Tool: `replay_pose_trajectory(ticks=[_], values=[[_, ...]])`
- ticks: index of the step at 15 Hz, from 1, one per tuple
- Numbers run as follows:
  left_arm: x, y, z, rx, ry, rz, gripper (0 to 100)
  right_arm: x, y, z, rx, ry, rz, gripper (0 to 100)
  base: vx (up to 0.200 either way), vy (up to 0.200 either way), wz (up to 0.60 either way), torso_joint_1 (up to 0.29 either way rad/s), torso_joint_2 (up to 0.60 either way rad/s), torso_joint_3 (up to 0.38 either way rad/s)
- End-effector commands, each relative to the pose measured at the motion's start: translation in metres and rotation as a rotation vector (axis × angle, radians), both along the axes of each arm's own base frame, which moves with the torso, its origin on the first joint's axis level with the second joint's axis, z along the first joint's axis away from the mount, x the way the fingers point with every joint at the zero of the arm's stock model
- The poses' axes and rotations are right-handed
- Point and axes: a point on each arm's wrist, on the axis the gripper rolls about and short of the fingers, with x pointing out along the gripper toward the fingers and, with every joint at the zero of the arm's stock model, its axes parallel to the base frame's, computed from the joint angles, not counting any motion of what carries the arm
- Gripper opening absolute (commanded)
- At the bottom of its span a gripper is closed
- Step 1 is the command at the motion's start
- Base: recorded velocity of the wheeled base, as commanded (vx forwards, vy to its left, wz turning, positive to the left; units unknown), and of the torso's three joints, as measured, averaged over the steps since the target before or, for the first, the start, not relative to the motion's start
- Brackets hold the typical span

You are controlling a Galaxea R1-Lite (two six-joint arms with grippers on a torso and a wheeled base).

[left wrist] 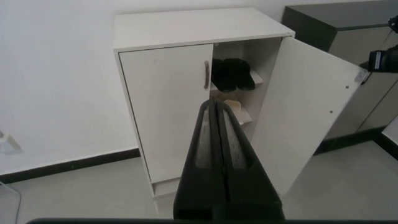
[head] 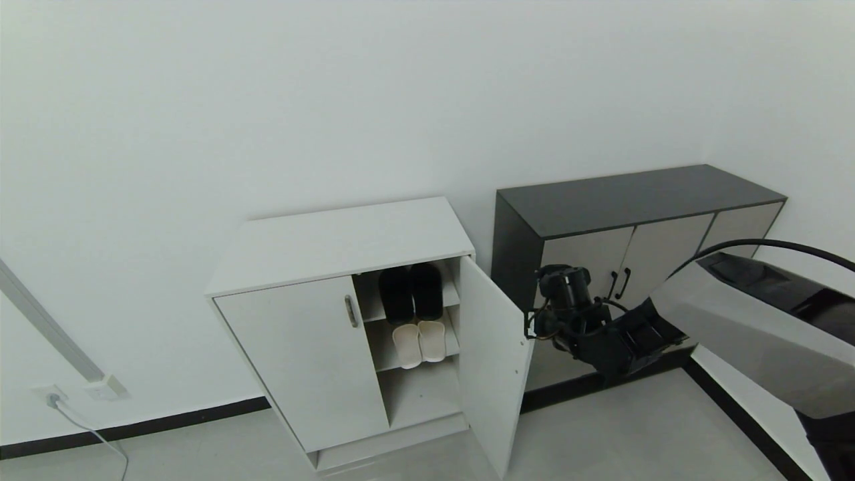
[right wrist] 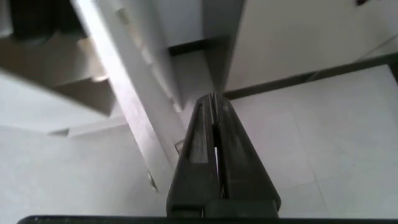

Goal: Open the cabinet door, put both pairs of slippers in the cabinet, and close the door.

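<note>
Right gripper (head: 532, 327), clenched on nothing, sits just beside the free edge of the cabinet's (head: 334, 247) open door (head: 491, 354); the left gripper (left wrist: 214, 106), also clenched and empty, faces the cabinet front from well back. Closing looks like the step in hand: press on the door's outer face near that edge and follow its arc so the fingers don't slip off. Black slippers (head: 411, 290) lie on the cabinet's upper shelf and white slippers (head: 419, 342) on the shelf below, long axes running front to back.
</note>
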Motion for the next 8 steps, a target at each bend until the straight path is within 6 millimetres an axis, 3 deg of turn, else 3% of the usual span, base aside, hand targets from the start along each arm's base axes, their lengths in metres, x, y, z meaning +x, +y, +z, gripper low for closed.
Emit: replay_pose_trajectory(ticks=[1, 6, 8], values=[[0.0, 0.0, 0.0, -0.001, 0.002, 0.001, 0, -0.02, 0.016, 0.013, 0.011, -0.007, 0.054, 0, 0.0, 0.0, 0.0, 0.0, 0.0, 0.0], [0.0, 0.0, 0.0, -0.001, 0.002, 0.001, 0, -0.064, 0.056, 0.009, 0.051, 0.015, 0.196, 0, 0.0, 0.0, 0.0, 0.0, 0.0, 0.0], [0.0, 0.0, 0.0, -0.001, 0.002, 0.001, 0, -0.076, 0.061, 0.017, 0.085, 0.0, 0.235, 0, 0.0, 0.0, 0.0, 0.0, 0.0, 0.0]])
